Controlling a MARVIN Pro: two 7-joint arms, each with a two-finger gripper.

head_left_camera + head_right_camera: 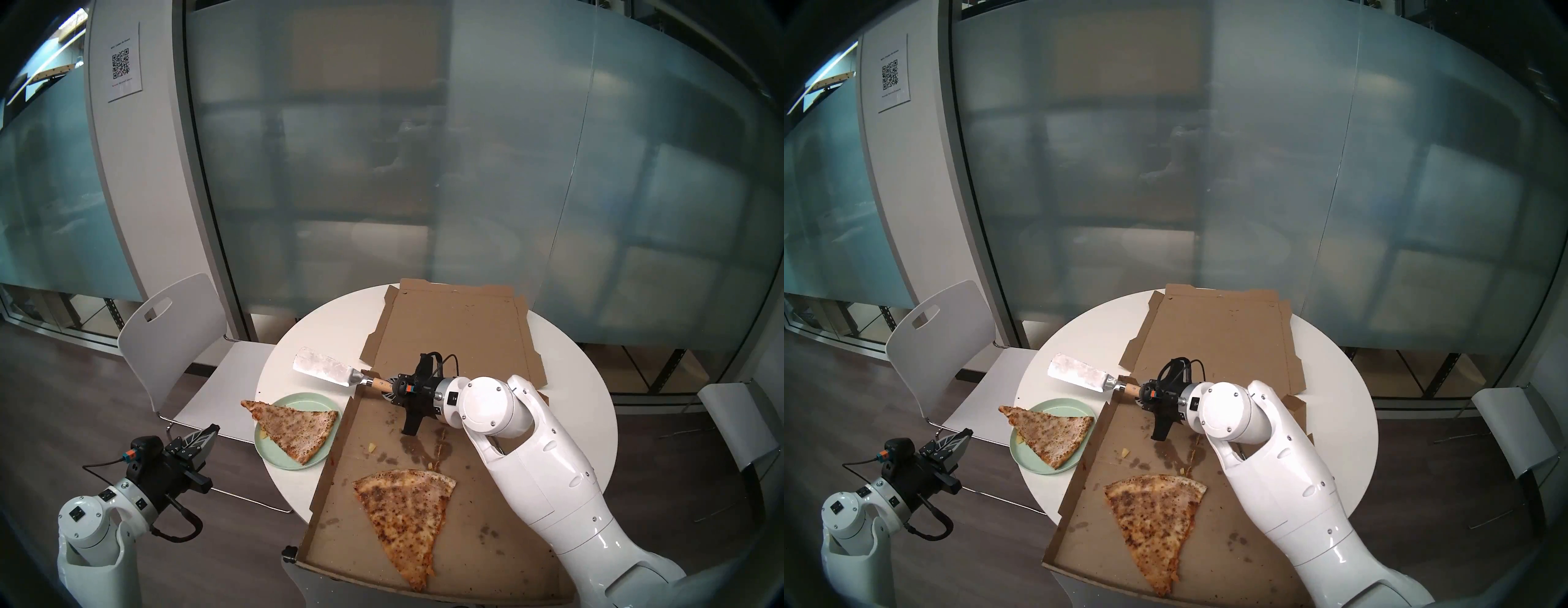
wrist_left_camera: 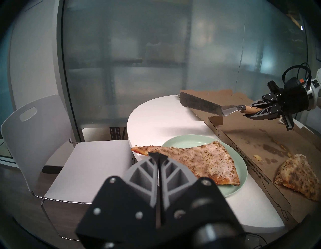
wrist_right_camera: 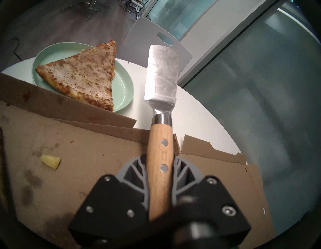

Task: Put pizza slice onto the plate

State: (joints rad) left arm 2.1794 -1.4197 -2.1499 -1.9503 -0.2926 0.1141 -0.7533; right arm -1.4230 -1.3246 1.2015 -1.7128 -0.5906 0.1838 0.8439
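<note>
The right claw (image 1: 392, 385) pinches the wooden handle of a spatula (image 1: 326, 368), whose bare metal blade hangs in the air above the white surface (image 1: 564, 365), pointing to the robot's left. Nothing rides on the blade. From that blade the slice (image 1: 295, 424) lies nearer the robot and a little to the left, below it and apart from it. The slice rests on the plate (image 1: 271, 454) with its broad crust end toward the box (image 1: 445, 522) and its long axis running away to the left, so the narrow tip overhangs the rim on the side away from the box. Judging by this, the placing is done and the next move would be to carry the spatula clear without dipping toward the slice.

The left claw (image 1: 210, 434), pressed together and empty, hangs off the surface's edge beside the plate, nearer the overhanging tip than the right one is. A second, more orange slice (image 1: 403, 518) lies in the box.
</note>
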